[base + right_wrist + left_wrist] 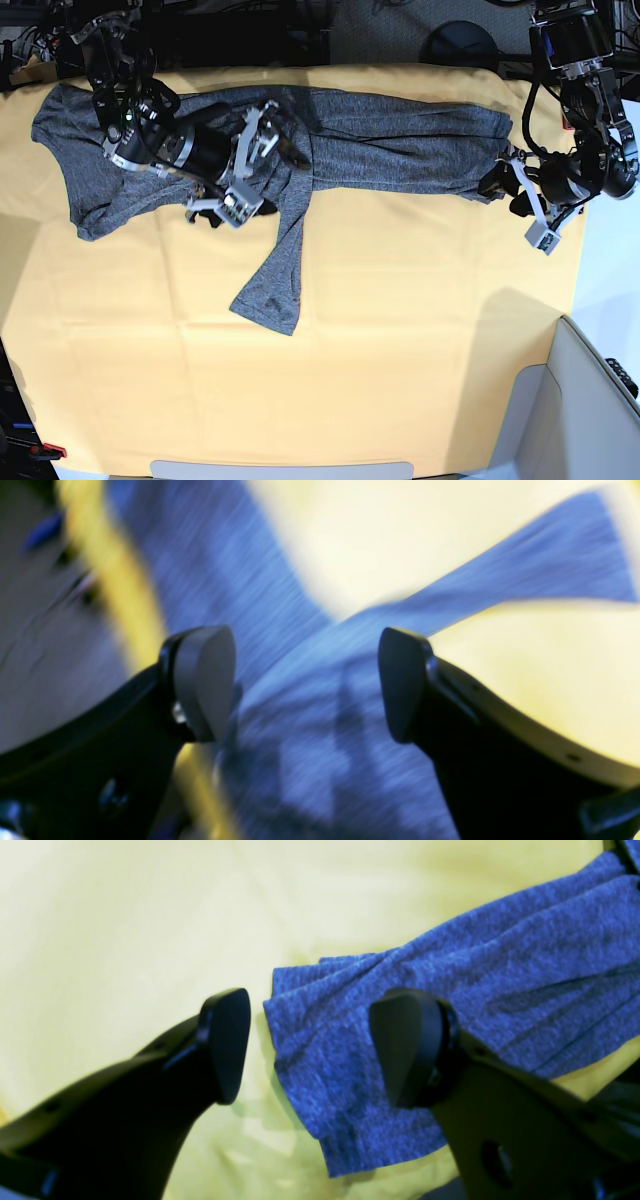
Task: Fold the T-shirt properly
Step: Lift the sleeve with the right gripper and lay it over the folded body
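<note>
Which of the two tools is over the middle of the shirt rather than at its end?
The right tool, on the left of the base view, hangs open over the shirt near its middle. The left tool sits at the shirt's end, by the yellow cloth's edge.

A flat bench draped in a yellow-orange cloth sheet (400,350); a heathered dark-grey long-sleeved knit T-shirt (400,145) lies spread across its far half.

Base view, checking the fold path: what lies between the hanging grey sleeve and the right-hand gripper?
Only bare yellow-orange cloth sheet between the dark-grey knit T-shirt's sleeve and the left gripper, seen in the base view.
</note>
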Action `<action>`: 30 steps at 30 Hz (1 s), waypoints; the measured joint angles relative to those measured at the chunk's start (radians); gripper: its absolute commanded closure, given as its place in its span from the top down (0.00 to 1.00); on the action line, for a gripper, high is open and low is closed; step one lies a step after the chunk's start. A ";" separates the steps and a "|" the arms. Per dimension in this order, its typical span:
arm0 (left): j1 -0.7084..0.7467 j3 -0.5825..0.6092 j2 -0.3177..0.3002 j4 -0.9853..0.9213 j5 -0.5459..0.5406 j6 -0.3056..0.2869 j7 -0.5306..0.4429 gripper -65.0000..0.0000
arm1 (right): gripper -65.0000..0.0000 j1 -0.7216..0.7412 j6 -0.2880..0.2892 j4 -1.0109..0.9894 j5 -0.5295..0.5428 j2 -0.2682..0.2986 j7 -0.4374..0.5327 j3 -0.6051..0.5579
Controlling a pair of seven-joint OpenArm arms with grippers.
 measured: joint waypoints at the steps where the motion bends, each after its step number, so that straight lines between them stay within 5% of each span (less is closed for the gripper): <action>1: 0.000 0.000 0.000 0.000 -0.001 0.000 0.000 0.62 | 0.64 0.020 0.000 -0.021 0.005 -0.029 0.011 0.026; 3: 0.000 0.001 0.003 0.000 -0.001 0.000 -0.003 0.62 | 0.63 0.071 -0.027 -0.109 0.016 -0.089 0.007 0.063; 10: 0.001 0.001 0.011 0.000 -0.001 0.000 -0.001 0.62 | 0.63 0.172 -0.316 -0.428 -0.006 -0.337 0.005 0.328; 14: 0.002 0.001 0.011 0.000 0.000 0.000 -0.001 0.62 | 0.63 0.219 -0.386 -0.514 0.000 -0.424 0.032 0.407; 19: 0.002 0.001 0.011 0.000 0.000 0.000 -0.001 0.62 | 0.63 0.254 -0.512 -0.627 0.003 -0.465 0.203 0.444; 23: 0.002 0.001 0.011 0.000 0.000 0.000 -0.001 0.62 | 0.63 0.269 -0.629 -0.670 0.010 -0.465 0.274 0.444; 30: 0.003 0.001 0.011 0.000 0.000 0.000 0.000 0.62 | 0.63 0.332 -0.754 -0.745 0.021 -0.487 0.338 0.440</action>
